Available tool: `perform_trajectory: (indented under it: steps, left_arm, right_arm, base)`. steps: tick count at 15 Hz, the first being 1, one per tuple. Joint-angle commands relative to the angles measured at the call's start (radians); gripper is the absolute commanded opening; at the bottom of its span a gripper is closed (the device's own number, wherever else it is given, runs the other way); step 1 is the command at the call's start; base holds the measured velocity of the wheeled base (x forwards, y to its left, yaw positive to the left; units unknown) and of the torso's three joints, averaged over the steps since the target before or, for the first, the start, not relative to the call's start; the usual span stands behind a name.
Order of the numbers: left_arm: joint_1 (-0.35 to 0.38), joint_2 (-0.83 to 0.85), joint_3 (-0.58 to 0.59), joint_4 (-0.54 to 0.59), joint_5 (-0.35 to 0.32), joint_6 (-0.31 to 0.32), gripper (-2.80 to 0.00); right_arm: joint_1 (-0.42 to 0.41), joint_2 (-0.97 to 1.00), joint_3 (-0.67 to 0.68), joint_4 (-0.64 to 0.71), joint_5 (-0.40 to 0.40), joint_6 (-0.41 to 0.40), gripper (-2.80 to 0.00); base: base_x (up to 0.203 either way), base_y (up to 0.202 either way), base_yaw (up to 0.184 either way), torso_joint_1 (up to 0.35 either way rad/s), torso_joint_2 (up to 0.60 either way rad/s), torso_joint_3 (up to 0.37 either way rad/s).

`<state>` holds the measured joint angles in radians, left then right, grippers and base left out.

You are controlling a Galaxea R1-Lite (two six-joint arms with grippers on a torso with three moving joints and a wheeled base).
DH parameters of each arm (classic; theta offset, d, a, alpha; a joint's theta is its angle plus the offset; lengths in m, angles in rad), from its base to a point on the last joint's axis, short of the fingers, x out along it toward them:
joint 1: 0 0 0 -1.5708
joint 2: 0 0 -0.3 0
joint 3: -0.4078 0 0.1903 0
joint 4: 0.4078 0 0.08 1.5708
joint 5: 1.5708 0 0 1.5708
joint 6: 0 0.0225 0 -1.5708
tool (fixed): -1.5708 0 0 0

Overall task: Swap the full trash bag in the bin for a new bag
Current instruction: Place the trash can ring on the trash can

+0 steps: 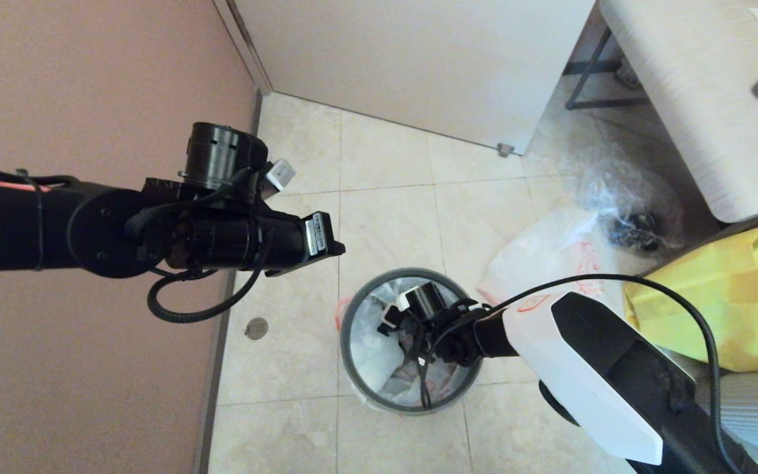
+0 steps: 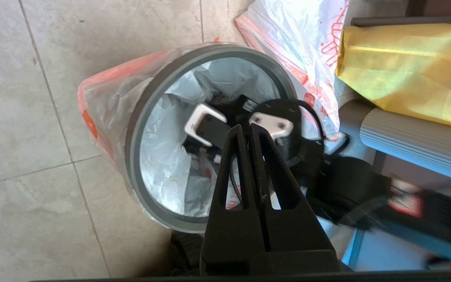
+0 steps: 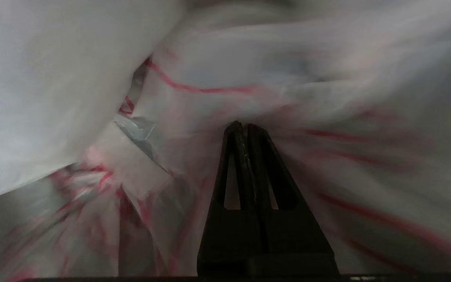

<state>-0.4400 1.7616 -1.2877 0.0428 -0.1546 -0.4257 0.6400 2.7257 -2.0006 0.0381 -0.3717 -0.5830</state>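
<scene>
The bin [image 1: 353, 355] stands on the tiled floor, its grey hoop [image 2: 139, 117] seated on the rim. A limp white bag with a pink-red band, the new bag [image 1: 369, 352], lines it and folds out under the hoop. My right arm reaches down into the bin. Its gripper [image 3: 245, 125] is shut, tips pressed against the bag's film. Just behind the bin on the right lies a bulging white bag with red print, the full trash bag [image 1: 543, 253]. My left gripper [image 2: 247, 127] is shut and empty, hovering high up to the left of the bin.
A clear crinkly bag [image 1: 622, 204] with dark contents lies behind the white bag. A big yellow fabric bag [image 1: 708, 296] stands to the right of the bin, in front of a pale table [image 1: 695, 99]. A pink wall runs along the left, with a floor drain [image 1: 256, 328] beside it.
</scene>
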Motion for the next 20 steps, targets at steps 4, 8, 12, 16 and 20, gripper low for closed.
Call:
perform_trajectory:
  steps: [4, 8, 12, 16, 20]
  left_arm:
    - [0.006, 0.024, -0.002, -0.006, -0.002, -0.001, -2.80]
    - [0.001, 0.025, -0.002, -0.009, -0.002, -0.001, -2.80]
    - [0.001, 0.010, -0.002, -0.009, -0.002, -0.001, -2.80]
    - [-0.016, -0.006, 0.006, 0.000, -0.001, -0.001, -2.80]
    - [-0.047, -0.051, 0.046, -0.002, 0.032, -0.006, -2.80]
  right_arm:
    - [-0.047, 0.088, -0.001, -0.017, 0.000, -0.068, -2.80]
    - [-0.085, 0.082, -0.003, -0.017, 0.000, -0.089, -2.80]
    - [-0.046, 0.036, -0.001, -0.018, 0.006, -0.077, -2.80]
    - [0.018, -0.105, 0.063, -0.005, 0.012, 0.069, -2.80]
    - [0.035, -0.358, 0.286, 0.035, 0.008, 0.283, -2.80]
  base:
    - [0.000, 0.000, 0.000, 0.000, 0.00, 0.000]
    - [0.000, 0.000, 0.000, 0.000, 0.00, 0.000]
    - [0.000, 0.000, 0.000, 0.000, 0.00, 0.000]
    - [0.000, 0.000, 0.000, 0.000, 0.00, 0.000]
    - [0.000, 0.000, 0.000, 0.000, 0.00, 0.000]
